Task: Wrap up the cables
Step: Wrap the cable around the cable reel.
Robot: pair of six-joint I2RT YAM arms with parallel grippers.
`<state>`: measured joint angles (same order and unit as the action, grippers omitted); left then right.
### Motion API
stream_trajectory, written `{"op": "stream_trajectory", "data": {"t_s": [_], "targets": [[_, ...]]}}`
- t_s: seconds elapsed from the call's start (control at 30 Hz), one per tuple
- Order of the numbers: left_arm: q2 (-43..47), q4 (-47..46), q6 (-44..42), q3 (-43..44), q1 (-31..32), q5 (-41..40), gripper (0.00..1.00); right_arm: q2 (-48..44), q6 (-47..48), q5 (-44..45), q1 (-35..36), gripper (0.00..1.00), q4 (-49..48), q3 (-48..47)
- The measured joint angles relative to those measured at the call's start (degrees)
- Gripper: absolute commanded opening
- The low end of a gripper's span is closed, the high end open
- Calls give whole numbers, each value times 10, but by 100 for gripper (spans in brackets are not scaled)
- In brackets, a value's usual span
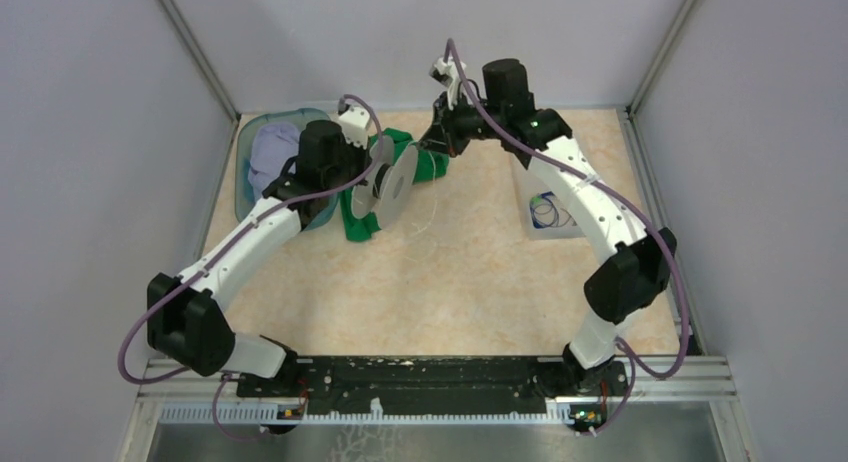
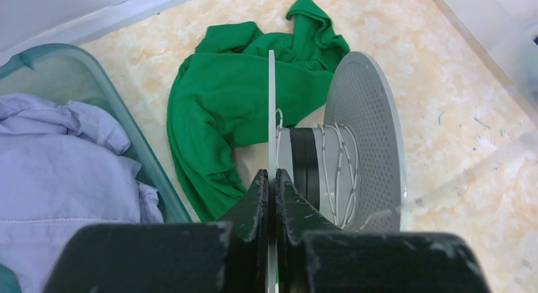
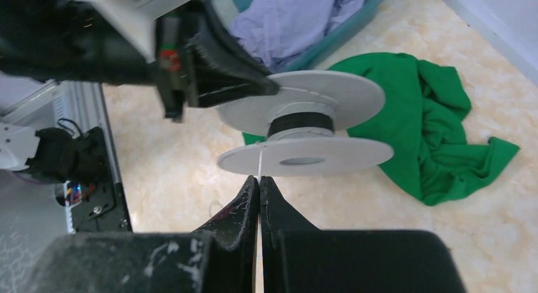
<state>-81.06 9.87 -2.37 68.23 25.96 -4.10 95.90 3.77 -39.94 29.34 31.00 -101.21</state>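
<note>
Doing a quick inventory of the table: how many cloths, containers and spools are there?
Cloths: 2 (green cloth, lavender cloth)
Containers: 2 (teal basket, clear box)
Spools: 1 (grey spool)
Total: 5

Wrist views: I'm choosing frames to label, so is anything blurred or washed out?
Left wrist: the left hand is soft at the bottom edge, spool and cloth sharp. Right wrist: the right hand is blurred, the cable a faint line; no glare in either.
</note>
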Motion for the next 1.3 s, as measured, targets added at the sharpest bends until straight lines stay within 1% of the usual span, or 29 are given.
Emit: {"op": "stream_trajectory", "data": {"t_s": [0.17,0.47,0.6,0.8,0.93,1.1,1.3], "targets": [[13,0,-33,-13,14,23,0,51,-6,25,-23,0,5,-36],[35,13,-41,-14,14,74,0,105,2,89,-81,0,7,-34],[35,30,-29,4,10,101,0,107,17,107,-91,0,0,-1],[35,44,-2,28,-6,150,0,107,36,118,-94,0,-14,75],[35,54,21,40,-24,182,0,107,38,94,-95,0,-31,114],[31,61,72,59,-45,214,0,107,21,38,-95,2,-66,153],[15,65,152,72,-70,217,0,107,-19,-21,-95,7,-121,198]]}}
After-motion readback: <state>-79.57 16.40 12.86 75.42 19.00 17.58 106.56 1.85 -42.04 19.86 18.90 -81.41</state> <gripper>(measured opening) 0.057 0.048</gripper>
